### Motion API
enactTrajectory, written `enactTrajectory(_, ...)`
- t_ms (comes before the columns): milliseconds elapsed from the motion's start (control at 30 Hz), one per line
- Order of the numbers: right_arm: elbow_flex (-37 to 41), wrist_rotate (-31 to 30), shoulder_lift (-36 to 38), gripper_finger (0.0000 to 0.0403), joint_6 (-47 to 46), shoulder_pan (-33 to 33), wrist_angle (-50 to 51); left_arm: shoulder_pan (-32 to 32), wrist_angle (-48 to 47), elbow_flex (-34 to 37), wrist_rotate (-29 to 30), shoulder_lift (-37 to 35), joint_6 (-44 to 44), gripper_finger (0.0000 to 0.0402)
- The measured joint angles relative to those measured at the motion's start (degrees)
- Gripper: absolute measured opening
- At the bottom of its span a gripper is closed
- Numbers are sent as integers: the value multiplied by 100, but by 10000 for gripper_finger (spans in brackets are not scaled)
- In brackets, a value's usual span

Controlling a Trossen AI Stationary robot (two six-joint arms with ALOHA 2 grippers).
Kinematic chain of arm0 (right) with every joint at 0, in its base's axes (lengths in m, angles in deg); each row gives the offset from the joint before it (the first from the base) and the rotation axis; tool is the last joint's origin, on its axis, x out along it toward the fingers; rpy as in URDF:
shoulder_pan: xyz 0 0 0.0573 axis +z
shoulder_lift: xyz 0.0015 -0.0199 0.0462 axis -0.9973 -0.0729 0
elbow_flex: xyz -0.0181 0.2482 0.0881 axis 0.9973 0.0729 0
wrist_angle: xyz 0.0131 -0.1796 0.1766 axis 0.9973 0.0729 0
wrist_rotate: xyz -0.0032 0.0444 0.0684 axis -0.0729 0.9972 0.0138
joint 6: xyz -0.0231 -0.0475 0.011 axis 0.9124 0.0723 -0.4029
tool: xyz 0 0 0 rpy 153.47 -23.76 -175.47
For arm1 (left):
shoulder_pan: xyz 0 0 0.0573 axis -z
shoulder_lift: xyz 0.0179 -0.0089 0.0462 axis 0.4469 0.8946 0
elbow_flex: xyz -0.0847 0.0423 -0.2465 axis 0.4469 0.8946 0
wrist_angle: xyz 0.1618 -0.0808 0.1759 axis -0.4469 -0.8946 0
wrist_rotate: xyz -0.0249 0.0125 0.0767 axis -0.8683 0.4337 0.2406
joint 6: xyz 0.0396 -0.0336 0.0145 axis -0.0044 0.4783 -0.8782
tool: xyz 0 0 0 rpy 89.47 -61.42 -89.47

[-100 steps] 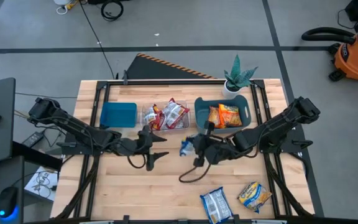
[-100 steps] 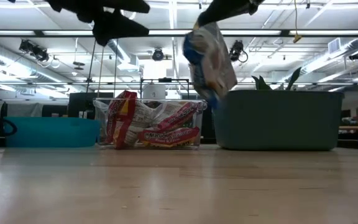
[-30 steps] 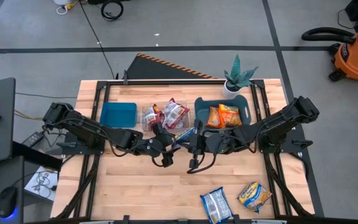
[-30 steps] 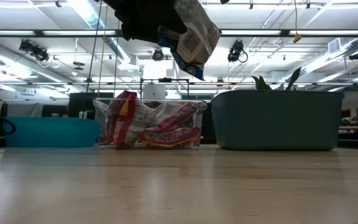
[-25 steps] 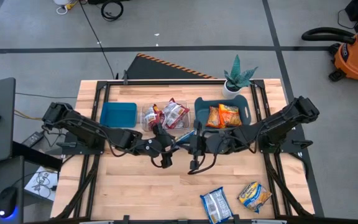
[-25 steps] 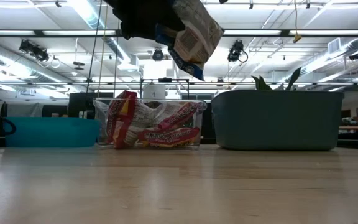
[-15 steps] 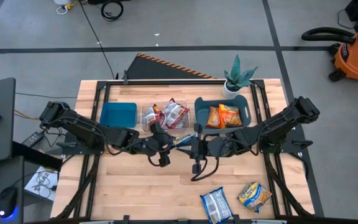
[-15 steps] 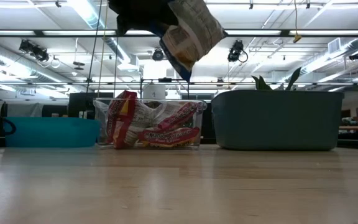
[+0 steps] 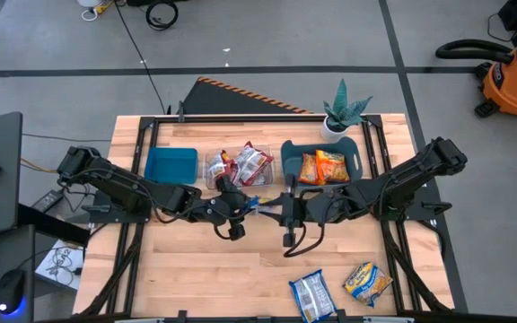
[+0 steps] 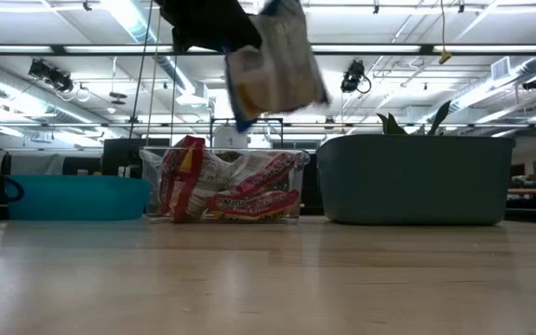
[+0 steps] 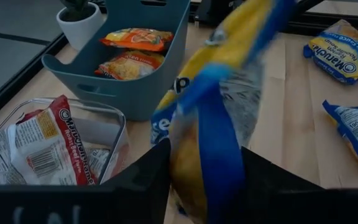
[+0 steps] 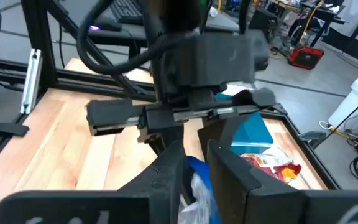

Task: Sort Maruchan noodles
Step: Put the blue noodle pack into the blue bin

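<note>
one blue-and-yellow noodle packet (image 11: 210, 124) hangs pinched in the left gripper (image 9: 240, 205), just beside the right gripper (image 9: 276, 209), whose fingers stand slightly parted.

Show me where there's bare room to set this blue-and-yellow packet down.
The small blue tray looks empty. Bare wood lies along the table's near edge, left of the two loose packets. The clear tub and the grey bin already hold packets, and mid-table is crowded by both grippers.

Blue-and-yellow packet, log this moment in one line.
handover mid-air | blue-and-yellow packet in left claw | right claw alongside | above table
</note>
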Motion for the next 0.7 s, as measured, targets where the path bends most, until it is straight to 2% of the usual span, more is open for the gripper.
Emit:
enactTrajectory(133,-2,24,186,111,-24,52,241,0,2,0,0,0,0,141)
enactTrajectory(367,-2,-209,448,192,-346,198,917,0,-196,-11,-41,0,42,141)
enactTrajectory(433,-2,-284,582,208,-619,248,1300,12,-361,-10,-293,1,183,141)
enactTrajectory(567,-2,-383,763,225,-1387,352,2239,11,-474,-11,-1172,41,315,141)
enactTrajectory(633,95,-438,779,226,-1694,424,2421,65,-655,-11,-1329,102,347,142)
enactTrajectory(700,314,-443,755,225,-1877,502,2398,119,-747,-14,-1200,241,489,145)
